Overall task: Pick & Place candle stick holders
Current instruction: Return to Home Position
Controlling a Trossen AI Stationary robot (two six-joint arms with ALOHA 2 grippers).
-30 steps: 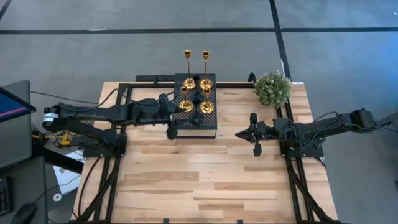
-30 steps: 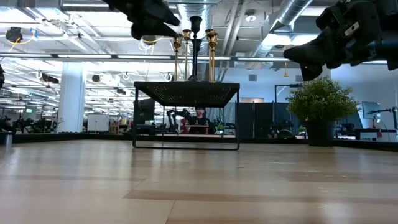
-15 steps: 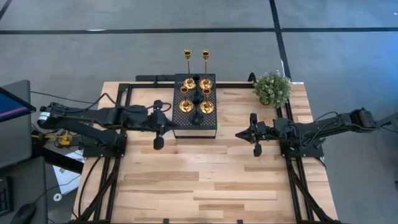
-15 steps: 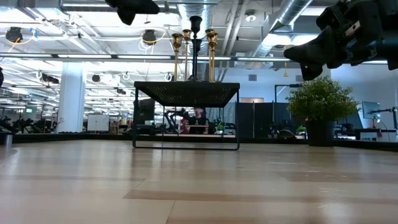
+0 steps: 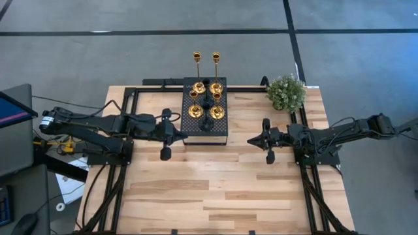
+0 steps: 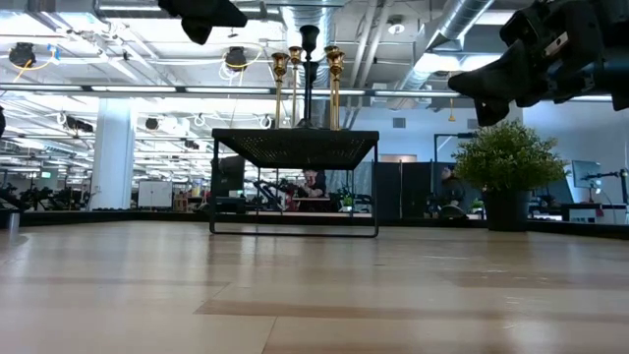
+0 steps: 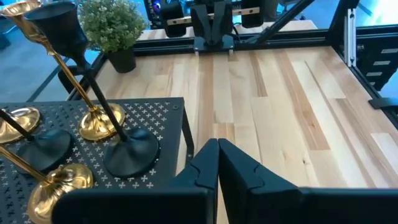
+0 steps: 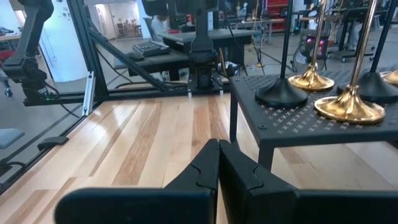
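While all six candle holders (image 5: 216, 112) stand on the black perforated platform (image 5: 215, 135), both grippers hang empty, clear of them.

Four gold holders and two black ones stand upright in a tight cluster on the platform, which sits at the middle of the table's (image 5: 209, 189) far edge, with the two tallest gold ones at the back. The left gripper (image 5: 179, 135) is just beside the platform's left front corner, its jaws pressed together on nothing. Its wrist view shows a black base (image 7: 130, 152) and a gold base (image 7: 99, 127) close to the platform's edge. The right gripper (image 5: 251, 140) is well to the right of the platform and points toward it, in front of the green plant (image 5: 286, 93). Its jaws are also pressed together and empty. In the low view both grippers are raised well above the tabletop.
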